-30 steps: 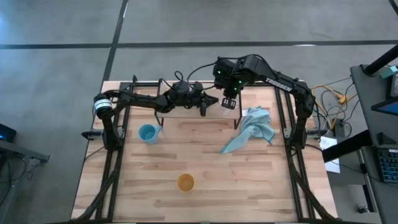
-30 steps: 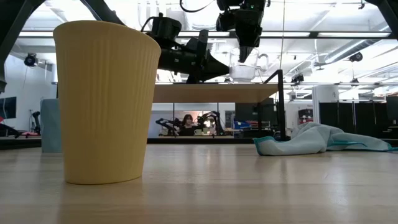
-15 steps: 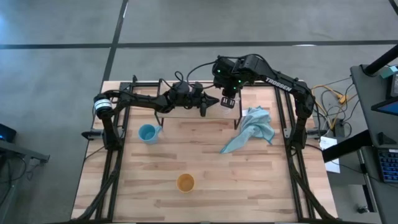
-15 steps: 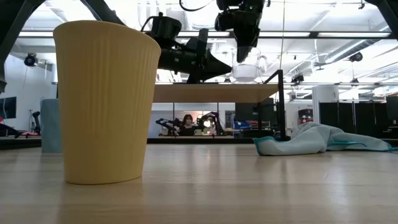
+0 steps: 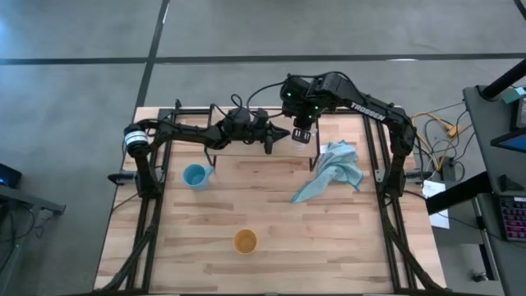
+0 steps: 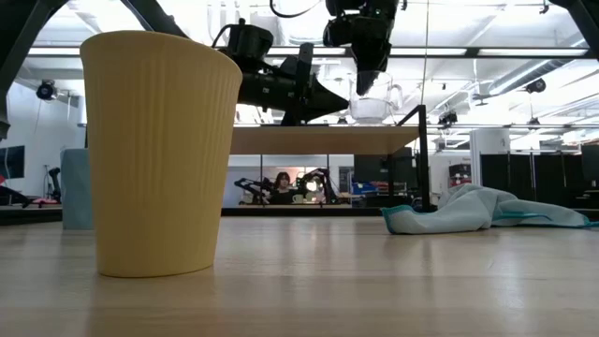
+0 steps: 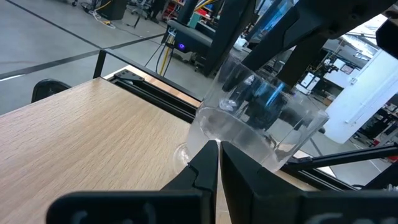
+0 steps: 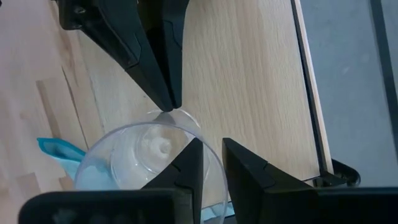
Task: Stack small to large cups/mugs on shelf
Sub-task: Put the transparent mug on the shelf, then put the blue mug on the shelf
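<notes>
The tiny clear cup [image 6: 371, 108] is just over the right end of the shelf [image 6: 318, 140], a light-wood board on black legs at the table's far side. My right gripper [image 5: 302, 133] comes down on the cup from above and is slightly open on it. My left gripper [image 5: 285, 132] reaches level over the shelf from the table's left, shut, with its tips at the cup. The light blue mug [image 5: 195, 175] stands on the table left of centre, in front of the shelf. The orange-yellow cup [image 5: 245, 241] stands near the near edge. My left gripper is shut, and its fingertips [image 7: 212, 149] touch the outside of the clear cup's wall [image 7: 227, 134] low down, coming level from the table's left. My right gripper pinches the clear cup's rim [image 8: 208, 163], one finger [image 8: 186, 165] inside and one outside, from above, pointing down. The cup hangs slightly tilted below it; whether its base touches the shelf I cannot tell.
A light blue cloth [image 5: 333, 168] lies crumpled on the table right of the shelf's end. Black frame rails run along the table's left and right edges. Bare tabletop [image 5: 329, 238] lies between mug, orange-yellow cup and cloth.
My right gripper has turned slightly over the shelf's right end, and the clear cup in it has moved a little toward the table's right and down toward the board. In the last half second my right gripper has opened slightly and is still moving slowly.
</notes>
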`<action>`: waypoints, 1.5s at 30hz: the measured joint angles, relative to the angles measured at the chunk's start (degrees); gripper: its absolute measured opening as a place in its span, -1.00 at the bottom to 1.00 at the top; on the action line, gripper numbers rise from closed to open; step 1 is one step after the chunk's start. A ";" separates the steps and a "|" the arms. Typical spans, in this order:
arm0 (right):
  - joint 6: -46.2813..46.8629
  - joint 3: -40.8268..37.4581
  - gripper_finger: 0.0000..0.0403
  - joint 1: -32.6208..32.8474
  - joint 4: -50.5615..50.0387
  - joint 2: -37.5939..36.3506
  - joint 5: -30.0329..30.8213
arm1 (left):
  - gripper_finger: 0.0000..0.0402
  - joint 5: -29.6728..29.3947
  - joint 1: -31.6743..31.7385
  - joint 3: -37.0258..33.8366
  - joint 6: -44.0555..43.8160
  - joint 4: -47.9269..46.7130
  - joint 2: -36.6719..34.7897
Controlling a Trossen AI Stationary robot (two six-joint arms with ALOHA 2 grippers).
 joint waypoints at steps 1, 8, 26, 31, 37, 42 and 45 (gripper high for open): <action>-0.01 -0.17 -0.73 0.00 0.00 0.00 -0.02 | -0.98 0.00 0.00 0.00 0.01 0.00 0.00; 0.01 -1.91 -0.73 0.00 -0.07 0.00 -0.07 | -0.98 0.00 0.26 -0.42 0.12 0.24 -0.02; 0.45 -7.12 -0.73 0.02 -0.07 0.00 5.68 | -0.98 -0.44 0.35 -0.39 0.10 -0.02 -0.02; 0.52 -5.37 -0.73 0.02 -0.37 0.00 5.68 | -0.98 -0.70 0.37 -0.20 -0.01 -0.17 -0.02; 0.64 -1.75 -0.73 0.02 -0.73 0.00 5.68 | -0.98 -0.89 0.39 -0.22 -0.01 -0.15 -0.02; 1.09 1.34 -0.73 0.04 -1.70 0.00 5.68 | -0.98 -0.87 0.42 -0.20 -0.01 -0.13 -0.02; 1.08 3.18 -0.73 0.04 -2.48 0.00 5.68 | -0.98 -0.87 0.48 -0.22 -0.01 -0.13 -0.02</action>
